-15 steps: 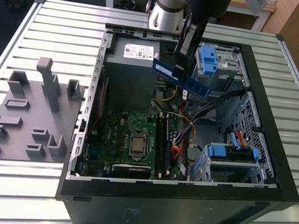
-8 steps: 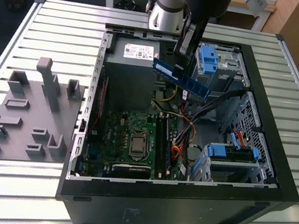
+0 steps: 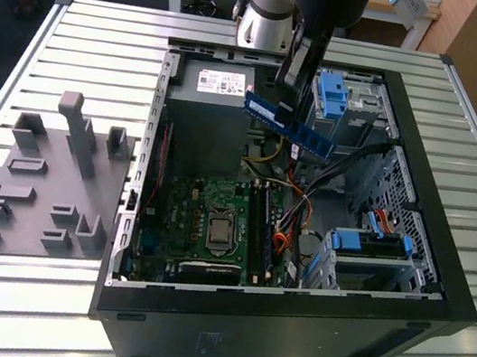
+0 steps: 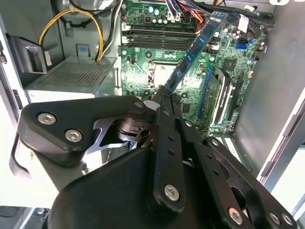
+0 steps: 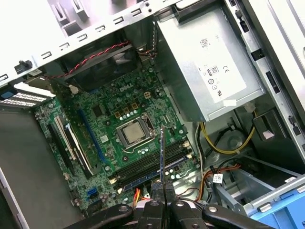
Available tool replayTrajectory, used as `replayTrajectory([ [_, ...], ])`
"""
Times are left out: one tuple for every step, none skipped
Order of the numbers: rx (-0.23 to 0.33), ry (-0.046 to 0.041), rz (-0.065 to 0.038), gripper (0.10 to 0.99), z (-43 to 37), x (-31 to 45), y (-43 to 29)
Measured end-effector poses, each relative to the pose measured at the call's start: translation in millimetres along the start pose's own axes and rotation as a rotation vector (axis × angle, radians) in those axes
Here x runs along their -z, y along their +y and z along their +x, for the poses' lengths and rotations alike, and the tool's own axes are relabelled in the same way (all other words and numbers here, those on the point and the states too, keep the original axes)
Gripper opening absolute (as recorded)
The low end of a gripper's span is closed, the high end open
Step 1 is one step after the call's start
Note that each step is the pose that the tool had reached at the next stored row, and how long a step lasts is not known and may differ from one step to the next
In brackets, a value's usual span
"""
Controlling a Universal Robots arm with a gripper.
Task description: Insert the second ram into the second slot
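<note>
Blue memory stick (image 3: 289,125) hangs tilted, well above the motherboard (image 3: 185,215), in the exterior view; the gripper (image 3: 282,92) is clenched near the middle of it. In the second wrist view it reaches out over the motherboard. In the first wrist view it stands edge-on above the motherboard's slots (image 5: 152,164); I think it needs levelling and lining up with them.

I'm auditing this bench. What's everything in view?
PC case: one, black, open, on the table
table: one, silver slats, under the case
motherboard: one, green, inside the case
power supply: one, grey, beside the motherboard
drive-bay clips: two, blue, inside the case
fixture tray: one, grey, at the exterior view's left
RAM stick: one, blue, in the hand, above the motherboard
arm: one, silver, above the case
hand: one, black, shut on the RAM stick
</note>
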State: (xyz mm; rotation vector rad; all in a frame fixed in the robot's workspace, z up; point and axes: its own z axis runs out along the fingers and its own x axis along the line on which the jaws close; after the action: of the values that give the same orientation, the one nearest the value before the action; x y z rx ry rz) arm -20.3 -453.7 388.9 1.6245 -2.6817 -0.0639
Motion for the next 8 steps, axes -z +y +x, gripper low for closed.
replayTrajectory([
  [-0.004,-0.0002,0.000,0.122,0.0,0.0,0.0],
  [-0.009,-0.0004,0.000,0.122,0.0,0.0,0.0],
  [-0.014,-0.0005,0.000,0.122,0.0,0.0,0.0],
  [-0.018,-0.0007,0.000,0.122,0.0,0.0,0.0],
  [-0.022,-0.0008,0.000,0.122,0.0,0.0,0.0],
  [-0.027,-0.0010,0.000,0.122,0.0,0.0,0.0],
  [-0.031,-0.0012,0.001,0.122,0.0,0.0,0.0],
  [-0.035,-0.0013,0.001,0.122,0.0,0.0,0.0],
])
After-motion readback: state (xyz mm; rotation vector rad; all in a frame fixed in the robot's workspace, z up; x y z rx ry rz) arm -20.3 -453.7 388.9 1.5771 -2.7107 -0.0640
